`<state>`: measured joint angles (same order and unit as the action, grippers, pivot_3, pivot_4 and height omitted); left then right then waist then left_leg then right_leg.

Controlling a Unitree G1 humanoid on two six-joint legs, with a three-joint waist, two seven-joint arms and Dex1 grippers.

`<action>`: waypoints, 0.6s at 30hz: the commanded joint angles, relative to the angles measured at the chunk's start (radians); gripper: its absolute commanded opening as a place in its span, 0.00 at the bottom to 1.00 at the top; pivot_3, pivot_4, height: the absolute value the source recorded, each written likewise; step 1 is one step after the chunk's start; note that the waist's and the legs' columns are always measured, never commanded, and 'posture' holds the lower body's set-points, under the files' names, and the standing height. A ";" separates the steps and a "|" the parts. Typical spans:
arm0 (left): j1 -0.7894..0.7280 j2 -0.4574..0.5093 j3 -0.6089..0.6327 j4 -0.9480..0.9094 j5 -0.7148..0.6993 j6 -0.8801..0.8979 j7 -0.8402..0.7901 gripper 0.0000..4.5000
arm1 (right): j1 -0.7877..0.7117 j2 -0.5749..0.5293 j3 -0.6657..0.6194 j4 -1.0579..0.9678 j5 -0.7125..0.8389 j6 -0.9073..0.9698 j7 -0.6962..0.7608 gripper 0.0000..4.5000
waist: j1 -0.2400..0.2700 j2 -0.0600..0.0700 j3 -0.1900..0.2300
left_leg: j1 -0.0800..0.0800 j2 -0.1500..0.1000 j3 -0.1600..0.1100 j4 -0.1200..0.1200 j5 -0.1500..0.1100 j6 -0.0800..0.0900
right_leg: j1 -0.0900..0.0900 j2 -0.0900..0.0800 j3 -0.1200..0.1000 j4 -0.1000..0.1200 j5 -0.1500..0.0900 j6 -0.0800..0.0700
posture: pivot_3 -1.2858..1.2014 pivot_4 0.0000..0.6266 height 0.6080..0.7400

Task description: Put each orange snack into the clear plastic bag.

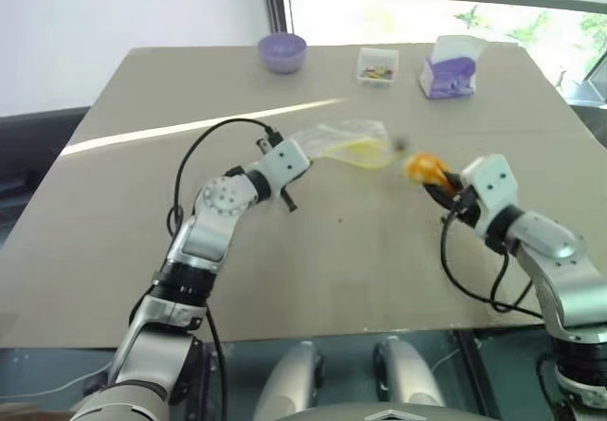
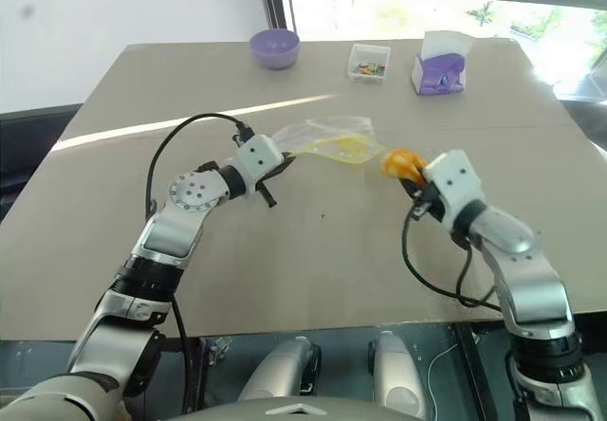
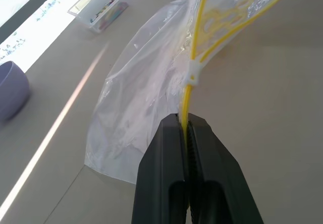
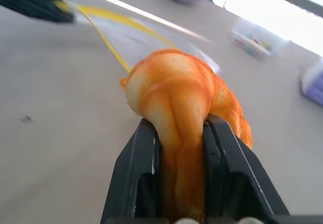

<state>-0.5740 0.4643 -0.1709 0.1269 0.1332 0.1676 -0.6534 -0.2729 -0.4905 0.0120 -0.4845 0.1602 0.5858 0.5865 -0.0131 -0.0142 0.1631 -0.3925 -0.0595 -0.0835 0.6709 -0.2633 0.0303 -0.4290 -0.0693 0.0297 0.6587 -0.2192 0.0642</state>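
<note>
orange snack (image 4: 176, 103) — it sits squeezed between the two black fingers of the right gripper (image 4: 181, 133), its soft body pinched in at the waist where the jaws have closed on it and bulging out beyond the tips. seen from the head, the bun is lifted above the tan table (image 1: 142, 250), just to the right of the clear plastic bag (image 1: 346, 144) and close to its mouth, though i cannot tell if the two touch.

the left gripper (image 3: 185, 128) has its fingers pressed tight together on the bag's yellow seal strip (image 3: 187, 100), so the bag is held up by that one edge — the rest of the crinkly film trails away and down toward the tabletop, with the yellow strip looping open at the far end.

along the far side of the table, well apart from both arms, stand a purple bowl (image 1: 283, 52), a small clear box of colourful bits (image 1: 377, 65) and a purple-and-white tissue box (image 1: 449, 68). a pale stripe of light (image 1: 190, 127) lies across the table behind the left arm.
</note>
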 commanded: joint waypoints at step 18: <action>0.096 0.059 -0.047 -0.154 0.020 -0.245 -0.038 0.00 | -0.232 0.034 0.200 0.281 -0.076 -0.092 0.048 0.21 | 0.000 0.000 0.000 | -0.002 -0.001 -0.001 -0.001 0.002 -0.003 | -0.002 -0.001 -0.001 -0.001 0.000 0.000 | 0.52 0.24 1.00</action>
<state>-0.4826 0.5111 -0.2104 0.0095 0.1472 -0.0115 -0.6841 -0.4829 -0.4406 0.2116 -0.1911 0.1015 0.5182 0.6262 -0.0132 -0.0140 0.1633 -0.3944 -0.0601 -0.0841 0.6703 -0.2618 0.0277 -0.4308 -0.0703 0.0291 0.6572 -0.2191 0.0640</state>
